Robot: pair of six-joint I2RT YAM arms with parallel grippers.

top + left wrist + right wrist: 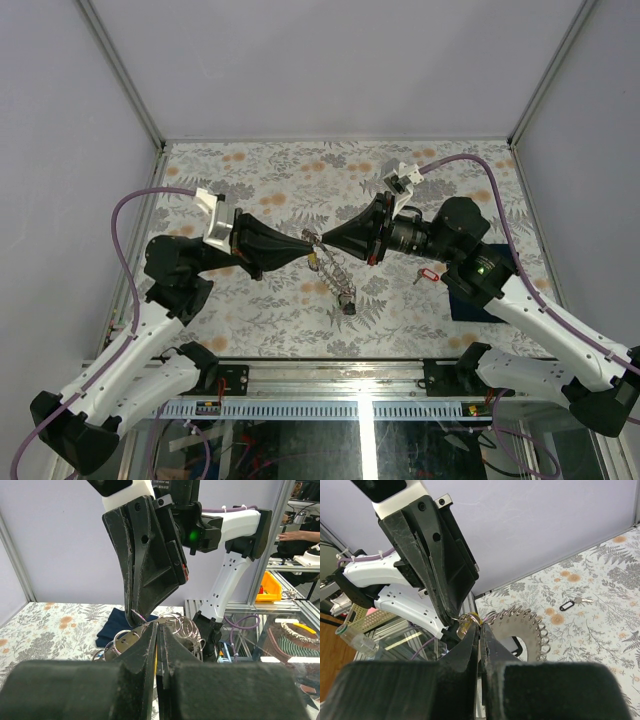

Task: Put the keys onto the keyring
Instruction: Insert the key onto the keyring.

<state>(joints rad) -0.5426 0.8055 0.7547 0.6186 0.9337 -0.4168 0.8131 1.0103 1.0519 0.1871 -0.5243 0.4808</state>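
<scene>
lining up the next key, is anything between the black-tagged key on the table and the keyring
Nothing visible does. The black-tagged key lies alone on bare floral table, apart from the keyring, which hangs where the shut left gripper and right gripper meet tip to tip.

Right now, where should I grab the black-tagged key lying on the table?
Probably its black tag, from straight above, closing across its narrow width: the key lies flat, and the tag is its bulkiest part.

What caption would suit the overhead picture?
Left hand and right hand meet tip to tip above a flowered table, pinching a jagged keyring that hangs between them.
</scene>
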